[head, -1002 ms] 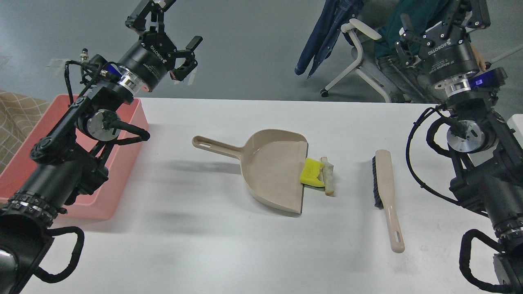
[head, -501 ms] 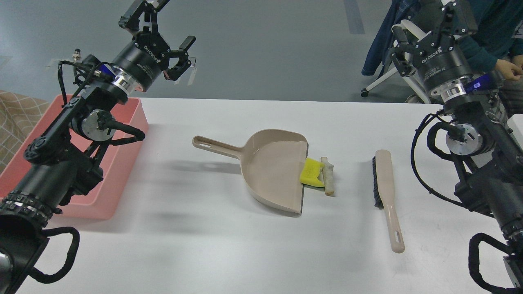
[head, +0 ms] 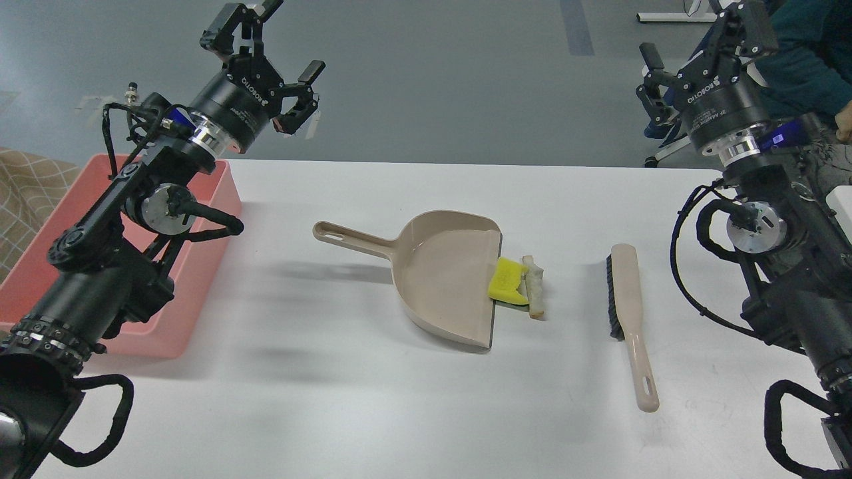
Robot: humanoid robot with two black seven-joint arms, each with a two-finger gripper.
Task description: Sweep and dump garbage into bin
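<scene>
The yellow sponge piece (head: 508,281) lies partly on the lip of the beige dustpan (head: 447,276) in the middle of the white table. The whitish bread wedge (head: 534,285) lies just right of it on the table. A beige hand brush (head: 628,313) lies further right. The pink bin (head: 200,266) stands at the table's left edge, partly hidden by my left arm. My left gripper (head: 269,36) is open and empty, raised high beyond the bin's far end. My right gripper (head: 699,36) is open and empty, raised at the far right.
A person in a dark teal top (head: 809,53) sits beyond the table's far right corner, close behind my right gripper. A chair base (head: 665,150) shows there too. A tan patterned cloth (head: 26,193) lies left of the bin. Grey floor lies beyond the table.
My left gripper has hardly moved over the last half second. My right gripper has hardly moved either. The person and the chair have shifted, but the head view has not turned. Table objects have not moved.
</scene>
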